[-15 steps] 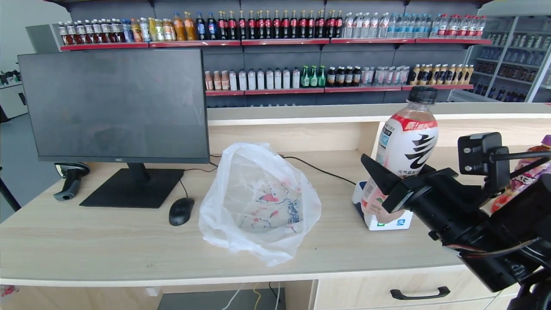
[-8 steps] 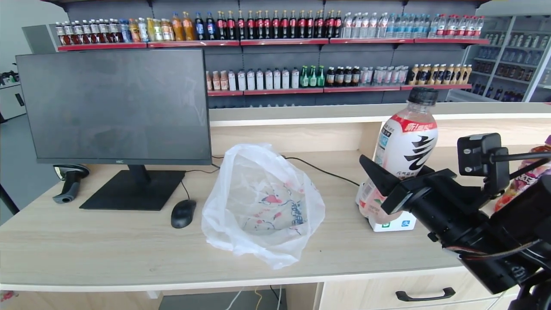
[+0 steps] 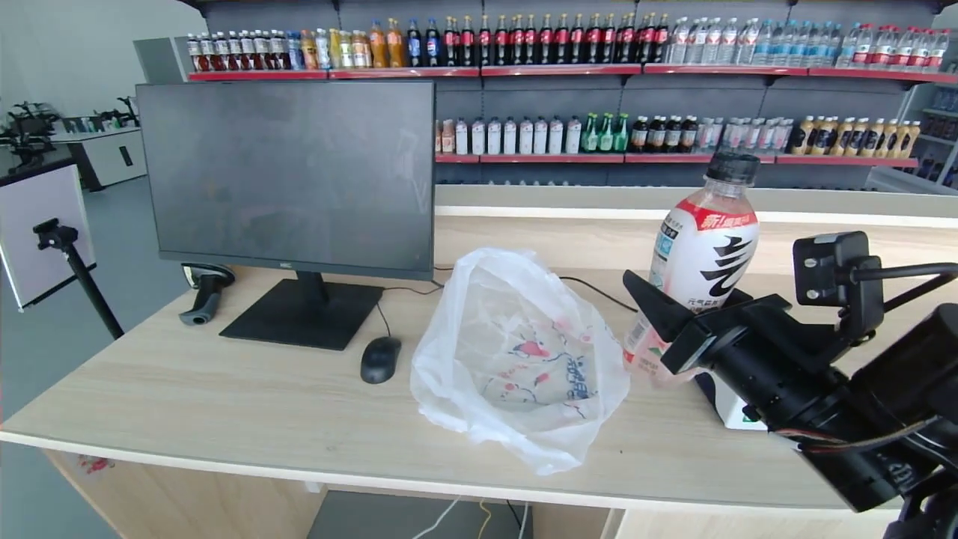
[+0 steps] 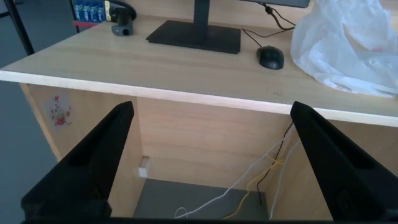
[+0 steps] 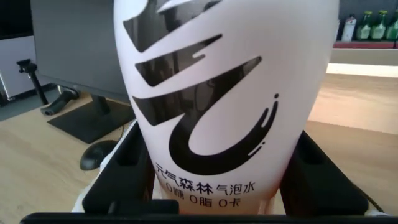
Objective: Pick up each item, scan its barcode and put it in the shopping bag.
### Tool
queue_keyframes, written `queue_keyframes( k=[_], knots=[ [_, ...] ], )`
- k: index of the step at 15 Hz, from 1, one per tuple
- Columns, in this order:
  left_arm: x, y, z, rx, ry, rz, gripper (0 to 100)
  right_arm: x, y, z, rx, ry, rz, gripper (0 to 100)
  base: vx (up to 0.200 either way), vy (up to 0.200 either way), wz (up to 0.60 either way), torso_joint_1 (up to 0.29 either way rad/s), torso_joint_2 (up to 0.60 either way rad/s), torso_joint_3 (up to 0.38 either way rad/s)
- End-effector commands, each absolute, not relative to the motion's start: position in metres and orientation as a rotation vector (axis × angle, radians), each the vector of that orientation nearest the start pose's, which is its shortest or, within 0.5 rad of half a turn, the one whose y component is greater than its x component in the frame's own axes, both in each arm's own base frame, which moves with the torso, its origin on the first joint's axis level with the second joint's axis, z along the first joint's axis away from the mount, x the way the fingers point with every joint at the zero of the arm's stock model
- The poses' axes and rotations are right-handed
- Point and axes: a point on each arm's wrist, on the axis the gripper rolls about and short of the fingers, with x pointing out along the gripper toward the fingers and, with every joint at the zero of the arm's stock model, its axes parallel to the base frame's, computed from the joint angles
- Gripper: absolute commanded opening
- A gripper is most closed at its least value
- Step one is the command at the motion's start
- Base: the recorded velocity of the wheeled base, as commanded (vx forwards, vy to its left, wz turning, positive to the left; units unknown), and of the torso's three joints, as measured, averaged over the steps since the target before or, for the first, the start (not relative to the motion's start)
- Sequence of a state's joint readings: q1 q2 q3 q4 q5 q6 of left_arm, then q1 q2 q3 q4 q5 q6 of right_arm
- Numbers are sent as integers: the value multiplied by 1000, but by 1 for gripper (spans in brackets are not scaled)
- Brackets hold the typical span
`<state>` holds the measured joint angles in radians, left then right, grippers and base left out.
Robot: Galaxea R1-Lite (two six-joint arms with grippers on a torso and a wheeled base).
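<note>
My right gripper (image 3: 677, 318) is shut on a white drink bottle (image 3: 707, 247) with a black cap and holds it upright above the counter, just right of the shopping bag. In the right wrist view the bottle (image 5: 230, 93) sits between the two black fingers (image 5: 124, 165). The thin white shopping bag (image 3: 516, 359) stands open on the wooden counter (image 3: 224, 404). A white scanner box (image 3: 730, 408) rests on the counter, partly hidden behind my right arm. My left gripper (image 4: 211, 109) hangs open and holds nothing, just out past the counter's front edge (image 4: 186, 93).
A dark monitor (image 3: 292, 172) stands at the counter's left, with a black mouse (image 3: 379, 358) and a handheld scanner (image 3: 202, 296) near its stand. A cable runs behind the bag. Drink shelves (image 3: 599, 71) line the back wall. Wires hang under the counter (image 4: 261, 180).
The head view has swung to the left. Against the counter, my right gripper and the bottle have come off the white scanner box and stand closer to the bag.
</note>
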<state>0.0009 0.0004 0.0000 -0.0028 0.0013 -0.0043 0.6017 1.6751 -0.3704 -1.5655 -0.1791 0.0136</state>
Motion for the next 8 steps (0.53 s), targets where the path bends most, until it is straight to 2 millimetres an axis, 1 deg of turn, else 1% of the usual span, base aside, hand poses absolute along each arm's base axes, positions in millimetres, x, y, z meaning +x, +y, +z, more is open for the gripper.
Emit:
queue_keyframes(
  k=[1,3,5,8],
  knots=[
    [-23,0,76,-5,-3,3,100,208,138,176,115,-244,423,0,0,0,0,0,0,0],
    [-23,0,76,-5,-3,3,100,210,139,178,120,-253,423,0,0,0,0,0,0,0],
    [-23,0,76,-5,-3,3,100,220,146,179,125,-261,423,0,0,0,0,0,0,0],
    [-23,0,76,-5,-3,3,100,236,159,172,122,-251,428,0,0,0,0,0,0,0]
  ],
)
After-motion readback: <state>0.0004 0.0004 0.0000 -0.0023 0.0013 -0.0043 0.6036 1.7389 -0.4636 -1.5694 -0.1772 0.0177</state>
